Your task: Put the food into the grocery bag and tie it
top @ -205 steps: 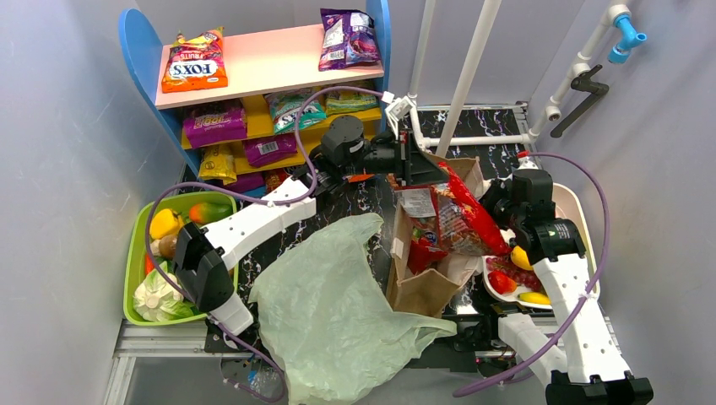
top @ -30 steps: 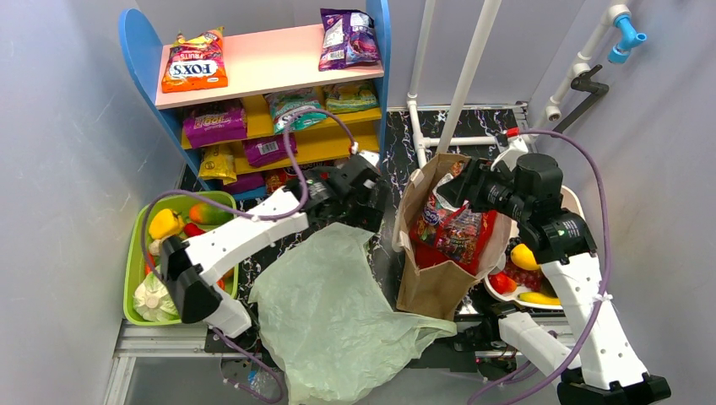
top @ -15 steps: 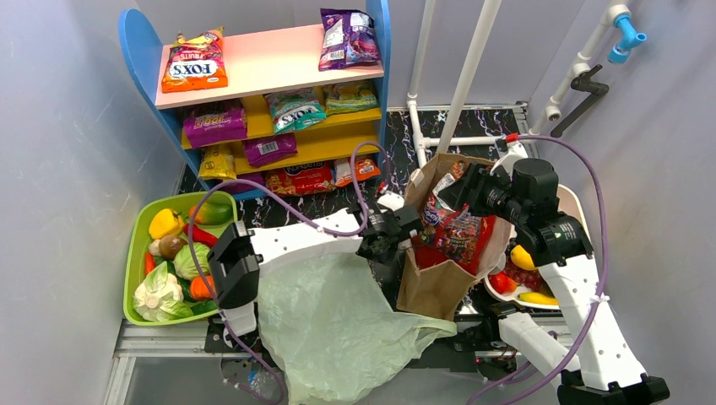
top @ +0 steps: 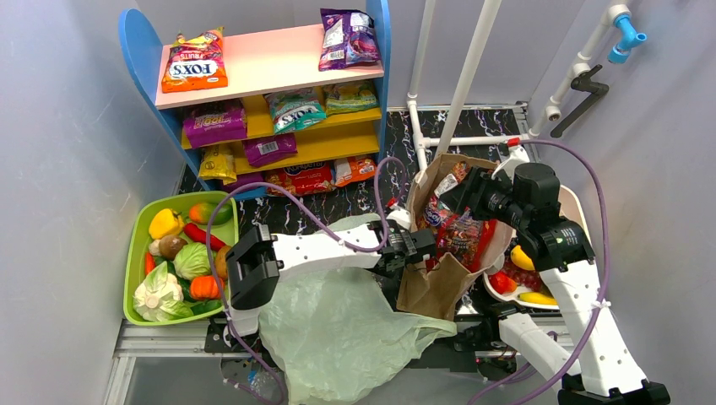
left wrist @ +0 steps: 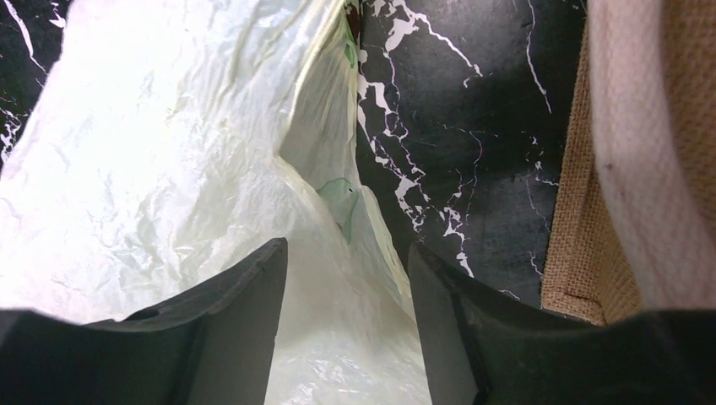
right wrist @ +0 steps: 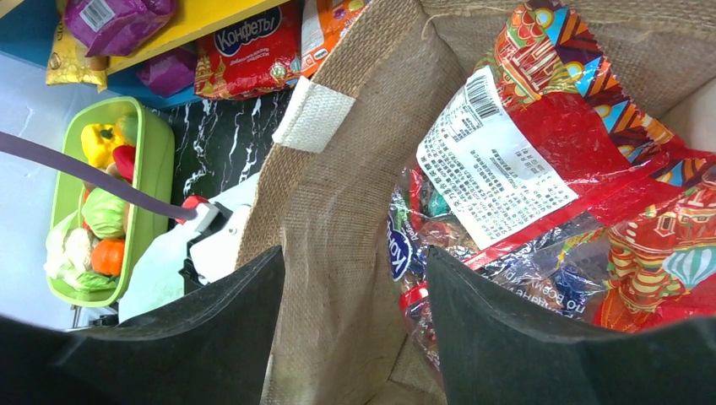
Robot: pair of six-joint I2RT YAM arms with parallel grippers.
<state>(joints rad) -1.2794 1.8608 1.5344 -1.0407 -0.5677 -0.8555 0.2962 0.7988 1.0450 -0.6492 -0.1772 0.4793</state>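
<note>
Left wrist view put the risk close: a shallow bite on the grocery bag (left wrist: 152,152) film could have slipped, or caught the brown bag (left wrist: 583,186) just beside it. Your left claw (left wrist: 346,253) stood half open astride that film, pinching nothing. The right claw (right wrist: 355,266) gaped astride the brown bag's wall, and the food (top: 192,260) lay inside that bag.

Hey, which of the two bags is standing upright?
The brown bag, stuffed with snack packets; the pale-green plastic bag lies crumpled flat beside it.
</note>
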